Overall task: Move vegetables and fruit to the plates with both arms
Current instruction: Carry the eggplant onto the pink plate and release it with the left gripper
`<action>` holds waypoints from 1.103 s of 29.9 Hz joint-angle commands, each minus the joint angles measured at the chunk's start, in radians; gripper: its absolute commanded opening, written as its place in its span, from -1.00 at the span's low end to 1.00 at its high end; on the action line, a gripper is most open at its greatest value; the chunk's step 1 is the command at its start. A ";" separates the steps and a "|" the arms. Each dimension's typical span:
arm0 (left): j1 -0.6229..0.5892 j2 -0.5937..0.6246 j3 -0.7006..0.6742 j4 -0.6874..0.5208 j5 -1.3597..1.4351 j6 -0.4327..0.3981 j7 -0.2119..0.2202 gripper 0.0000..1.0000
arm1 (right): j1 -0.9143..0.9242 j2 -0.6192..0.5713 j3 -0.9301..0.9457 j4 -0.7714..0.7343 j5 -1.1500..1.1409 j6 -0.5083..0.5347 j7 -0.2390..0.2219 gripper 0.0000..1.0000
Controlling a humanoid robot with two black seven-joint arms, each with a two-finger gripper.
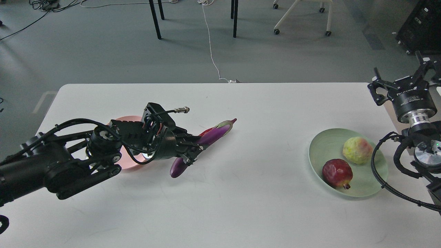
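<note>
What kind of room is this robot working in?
Probably a lab or office workspace: a plain white table, a wheeled office chair on grey flooring, and loose cables trailing across the floor behind it.

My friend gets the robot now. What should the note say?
Left gripper: closed around the eggplant at its middle, just above the table.
Right gripper: open, empty, raised by the table's right edge.
Done: pomegranate and yellow-green fruit sit on the green plate.
Left: eggplant and the red chili peeking behind it must go on the pink plate.
</note>
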 commanded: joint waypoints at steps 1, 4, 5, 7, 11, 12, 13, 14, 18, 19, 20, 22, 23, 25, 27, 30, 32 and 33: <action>0.000 0.146 -0.023 -0.017 -0.103 0.004 -0.006 -0.81 | -0.001 0.002 0.003 -0.017 -0.001 0.000 0.000 0.99; 0.004 0.221 -0.018 0.016 -0.191 0.007 0.000 -0.80 | -0.002 0.005 0.001 -0.019 -0.002 0.000 0.000 0.99; 0.008 0.235 -0.016 0.050 -0.214 0.007 -0.001 -0.80 | -0.002 0.005 0.001 -0.019 -0.002 0.000 0.000 0.99; 0.025 0.249 -0.009 0.110 -0.245 0.011 -0.001 -0.80 | -0.007 0.006 0.001 -0.019 -0.002 0.000 0.000 0.99; 0.080 0.252 -0.007 0.179 -0.251 0.057 0.002 -0.63 | -0.004 0.031 0.003 -0.017 -0.004 0.000 0.000 0.99; 0.080 0.252 -0.007 0.188 -0.251 0.059 0.003 -0.48 | -0.002 0.033 0.003 -0.017 -0.002 0.000 0.000 0.99; 0.082 0.250 -0.006 0.197 -0.249 0.059 0.005 -0.25 | -0.002 0.033 0.001 -0.017 -0.004 0.000 0.000 0.99; 0.082 0.250 -0.006 0.202 -0.249 0.059 0.007 -0.07 | -0.001 0.033 0.001 -0.017 -0.004 0.000 0.000 0.99; 0.082 0.255 0.001 0.205 -0.245 0.057 0.007 -0.01 | 0.002 0.028 0.001 -0.017 -0.004 0.000 -0.002 0.99; 0.080 0.255 0.001 0.205 -0.246 0.057 0.007 0.02 | 0.001 0.026 0.001 -0.017 -0.004 0.000 0.000 0.99; 0.079 0.253 0.001 0.205 -0.245 0.056 0.007 0.04 | -0.001 0.025 0.001 -0.019 -0.004 0.000 0.000 0.99; 0.071 0.249 0.001 0.205 -0.243 0.054 0.007 0.06 | -0.004 0.023 0.001 -0.019 -0.004 0.000 0.000 0.99; 0.066 0.244 0.001 0.205 -0.240 0.054 0.008 0.06 | -0.004 0.023 0.001 -0.019 -0.004 0.000 0.000 0.99; 0.056 0.243 -0.004 0.204 -0.239 0.054 0.008 0.06 | -0.005 0.025 0.001 -0.019 -0.004 0.000 0.000 0.99; 0.008 0.234 -0.003 0.202 -0.234 0.053 0.014 0.06 | -0.004 0.026 0.001 -0.019 -0.004 0.000 0.000 0.99; -0.059 0.137 0.008 0.201 -0.229 0.051 0.043 0.01 | -0.004 0.030 0.001 -0.019 -0.004 0.000 -0.002 0.99; -0.088 0.062 0.019 0.201 -0.203 0.051 0.068 -0.02 | -0.004 0.030 0.001 -0.019 -0.004 0.000 -0.002 0.99; -0.098 0.034 0.027 0.201 -0.184 0.051 0.076 -0.03 | -0.002 0.030 0.001 -0.019 -0.004 0.000 -0.002 0.99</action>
